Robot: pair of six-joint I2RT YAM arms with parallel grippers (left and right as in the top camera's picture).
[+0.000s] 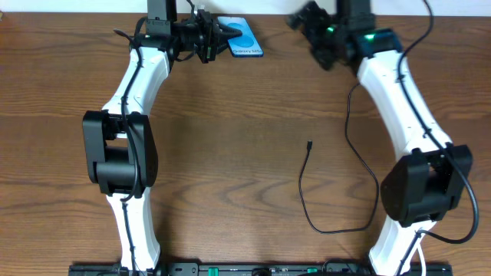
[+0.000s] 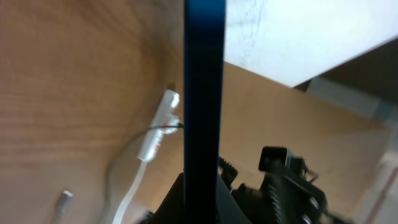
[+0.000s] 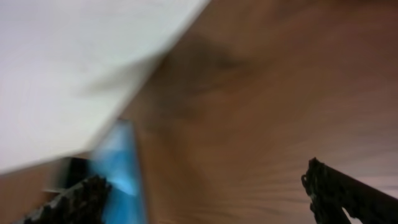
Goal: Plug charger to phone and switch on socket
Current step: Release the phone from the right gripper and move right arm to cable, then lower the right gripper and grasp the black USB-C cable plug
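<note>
Pinching the phone by the middle of one long side, the left hand holds it near the far edge of the table, with the blue screen turned toward the overhead camera. In the left wrist view the phone stands edge-on between the fingers. The right hand hangs just to the right of the phone without touching it, its fingers spread wide and holding nothing. The charger lies loose on the table, its plug tip well apart from both hands. The socket shows only in the left wrist view, lying on the table beyond the phone.
</note>
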